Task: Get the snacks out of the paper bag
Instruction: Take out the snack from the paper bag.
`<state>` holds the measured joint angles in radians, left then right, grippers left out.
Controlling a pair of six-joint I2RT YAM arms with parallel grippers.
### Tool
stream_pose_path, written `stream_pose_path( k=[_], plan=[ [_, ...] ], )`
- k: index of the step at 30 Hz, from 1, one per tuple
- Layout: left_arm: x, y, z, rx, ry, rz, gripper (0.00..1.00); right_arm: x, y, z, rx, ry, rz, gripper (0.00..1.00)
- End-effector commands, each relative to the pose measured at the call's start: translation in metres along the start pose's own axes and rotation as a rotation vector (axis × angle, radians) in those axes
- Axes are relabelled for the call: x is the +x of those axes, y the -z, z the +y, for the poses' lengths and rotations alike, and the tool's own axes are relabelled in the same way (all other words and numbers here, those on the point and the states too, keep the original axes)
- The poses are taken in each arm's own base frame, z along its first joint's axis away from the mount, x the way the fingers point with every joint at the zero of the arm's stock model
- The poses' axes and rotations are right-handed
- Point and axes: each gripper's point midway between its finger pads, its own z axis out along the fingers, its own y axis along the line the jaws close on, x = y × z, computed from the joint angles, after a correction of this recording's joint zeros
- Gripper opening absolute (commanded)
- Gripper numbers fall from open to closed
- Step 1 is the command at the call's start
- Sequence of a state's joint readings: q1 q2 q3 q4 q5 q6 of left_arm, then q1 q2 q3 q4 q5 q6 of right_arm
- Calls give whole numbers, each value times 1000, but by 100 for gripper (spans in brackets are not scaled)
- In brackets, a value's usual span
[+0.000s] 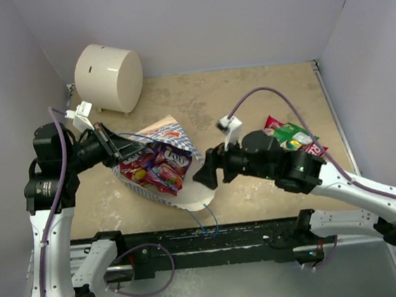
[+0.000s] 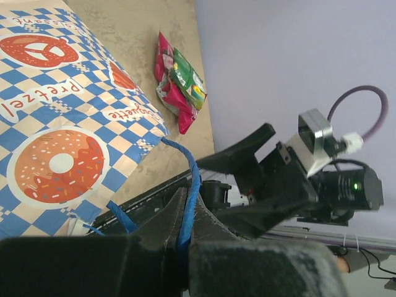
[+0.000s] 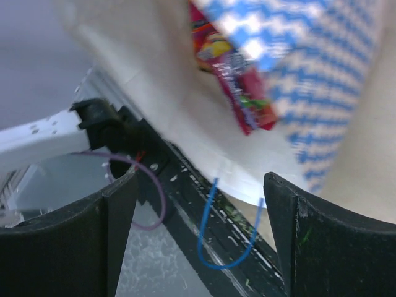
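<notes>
Black rail (image 1: 263, 232) carrying both arm bases runs along the near edge of a tan, speckled tabletop (image 1: 207, 98). Pale lilac walls (image 1: 206, 20) close it in at the back and on both sides. Cream cylinder (image 1: 109, 76) rests on its side in the back-left corner. Paper bag (image 1: 175, 132) lies on its side mid-table, mouth toward the near edge, with snacks (image 1: 156, 166) showing inside. Left gripper (image 2: 185, 213) is clamped on the bag's blue cord handle (image 2: 193, 173). Right gripper (image 3: 204, 235) hangs at the bag's mouth, jaws wide apart, nothing between them. Loose packets (image 1: 292, 138), red and green, lie on the table behind the right arm.
</notes>
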<state>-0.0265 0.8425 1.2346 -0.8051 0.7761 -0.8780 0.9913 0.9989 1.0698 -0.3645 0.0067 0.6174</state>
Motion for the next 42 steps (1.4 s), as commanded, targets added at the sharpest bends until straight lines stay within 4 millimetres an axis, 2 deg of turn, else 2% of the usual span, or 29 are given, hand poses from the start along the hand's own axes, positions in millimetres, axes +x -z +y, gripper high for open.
stream_pose_path(
  k=[1, 2, 5, 7, 9, 13, 16, 18, 20, 27, 31, 34, 39, 42],
  plan=[
    [-3, 6, -16, 47, -81, -17, 0, -15, -21, 48, -39, 109, -125, 85],
    [-3, 6, -15, 44, -78, -13, 0, -11, -26, 60, -39, 129, -119, 85],
    [-4, 4, -14, 47, -66, -15, 0, -9, -50, 69, -1, 74, -135, 85],
    [-6, 5, -16, 44, -64, -21, 0, -2, -65, 79, -21, 32, -135, 82],
    [-7, 6, -18, 35, -61, -26, 0, 4, -82, 80, -3, -2, -145, 76],
    [-4, 5, -10, 13, -18, -23, 0, 19, -113, 68, 95, 11, -167, 62],
    [-2, 2, -6, 25, 8, -23, 0, 23, -128, 46, 212, 45, -195, 52],
    [-3, 1, -8, 31, 18, -23, 0, 28, -132, 29, 283, 49, -220, 47],
    [-3, 2, -10, 34, 27, -20, 0, 31, -141, 25, 275, 63, -258, 46],
    [2, 6, -19, 68, 13, 5, 0, 50, -191, 24, 215, 140, -239, 51],
    [4, 7, -20, 70, 6, 22, 0, 64, -214, 19, 217, 176, -201, 62],
    [6, 8, -22, 74, 4, 33, 0, 76, -230, 8, 232, 213, -143, 65],
    [7, 11, -25, 63, -17, 56, 0, 91, -237, -13, 276, 225, -71, 84],
    [7, 11, -23, 49, -35, 67, 0, 103, -239, -32, 360, 239, -33, 95]
  ],
)
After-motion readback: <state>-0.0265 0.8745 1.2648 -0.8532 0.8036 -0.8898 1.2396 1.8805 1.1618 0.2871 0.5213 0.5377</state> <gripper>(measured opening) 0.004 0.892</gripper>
